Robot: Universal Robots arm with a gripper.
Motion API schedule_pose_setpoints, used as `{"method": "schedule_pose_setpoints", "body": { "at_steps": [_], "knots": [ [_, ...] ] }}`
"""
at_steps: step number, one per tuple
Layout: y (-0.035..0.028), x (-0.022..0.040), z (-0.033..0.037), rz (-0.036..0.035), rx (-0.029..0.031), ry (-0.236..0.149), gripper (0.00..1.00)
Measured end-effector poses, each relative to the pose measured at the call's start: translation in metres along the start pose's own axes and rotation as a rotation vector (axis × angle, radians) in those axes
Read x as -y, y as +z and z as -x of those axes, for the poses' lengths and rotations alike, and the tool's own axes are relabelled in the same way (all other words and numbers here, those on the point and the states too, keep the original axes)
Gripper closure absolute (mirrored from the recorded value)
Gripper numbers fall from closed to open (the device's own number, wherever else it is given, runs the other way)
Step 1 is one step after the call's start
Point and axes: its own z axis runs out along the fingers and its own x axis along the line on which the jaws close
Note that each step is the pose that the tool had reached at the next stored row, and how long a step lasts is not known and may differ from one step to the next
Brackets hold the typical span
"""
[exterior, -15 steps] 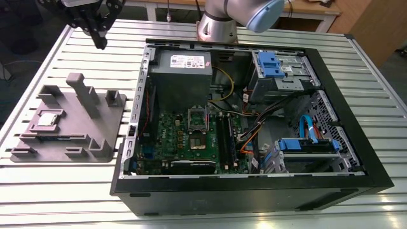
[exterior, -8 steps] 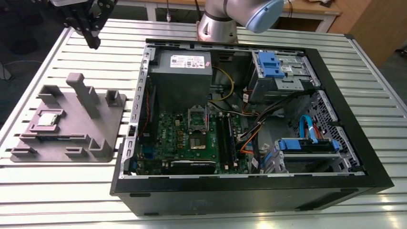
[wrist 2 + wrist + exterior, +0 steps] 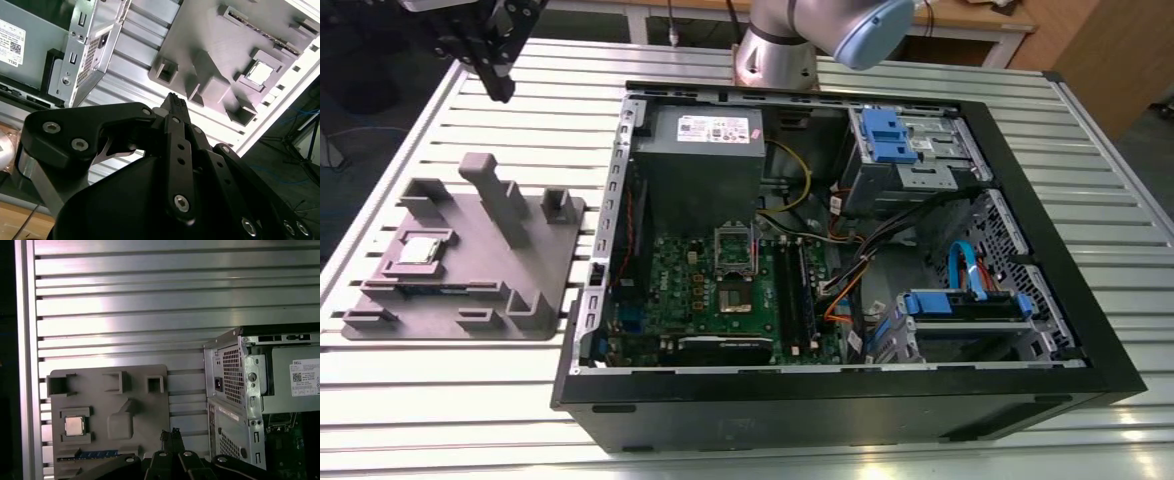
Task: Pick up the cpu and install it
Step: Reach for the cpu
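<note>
The cpu [image 3: 424,248] is a small silver square lying flat in a recess of the grey fixture plate [image 3: 520,290], at the exterior view's left. Both wrist views show the cpu [image 3: 260,74] [image 3: 75,426] in that recess from above. My gripper [image 3: 496,88] hangs high over the slatted table beyond the fixture, well apart from the cpu. Its black fingertips [image 3: 176,432] meet with nothing between them, so the gripper [image 3: 175,100] [image 3: 170,432] is shut and empty. Inside the open computer case, the green motherboard [image 3: 720,290] carries a dark socket [image 3: 736,250] with a metal frame.
The open black computer case [image 3: 854,400] fills the table's middle and right, with a grey power supply [image 3: 700,150], blue drive brackets [image 3: 887,135] and cables. A tall post rises from the fixture plate. The arm's base [image 3: 781,50] stands behind the case.
</note>
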Motion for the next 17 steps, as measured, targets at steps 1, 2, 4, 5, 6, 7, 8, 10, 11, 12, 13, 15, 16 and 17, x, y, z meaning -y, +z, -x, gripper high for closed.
{"method": "schedule_pose_setpoints", "body": {
  "at_steps": [1,2,4,5,6,7,8,10,11,12,13,15,16,17],
  "knots": [
    [0.0,0.0001,-0.0017,0.0,0.0,0.0,0.9],
    [0.0,0.0003,-0.0036,0.0,0.0001,0.0,0.9],
    [-0.0001,0.0005,-0.0072,-0.0001,0.0,0.0,0.9],
    [-0.0001,0.0007,-0.009,0.0,0.0,0.0,0.9],
    [-0.0001,0.0008,-0.0108,0.0,0.0,0.0,0.9],
    [-0.0001,0.001,-0.0127,0.0,0.0001,0.0,0.9],
    [-0.0001,0.0011,-0.0144,0.0,0.0,0.0,0.9],
    [-0.0001,0.0014,-0.0179,0.0,0.0001,0.0,0.9],
    [0.0,0.0015,-0.0196,0.0,0.0001,0.0,0.9],
    [0.0001,0.0016,-0.021,0.0,0.0001,0.0,0.9],
    [0.0002,0.0017,-0.0224,0.0,0.0001,0.0,0.9],
    [0.0005,0.0019,-0.0251,0.0,0.0001,0.0,0.9],
    [0.0006,0.0021,-0.0266,0.0,0.0001,0.0,0.9],
    [0.0008,0.0022,-0.028,0.0,0.0001,0.0,0.9]
  ]
}}
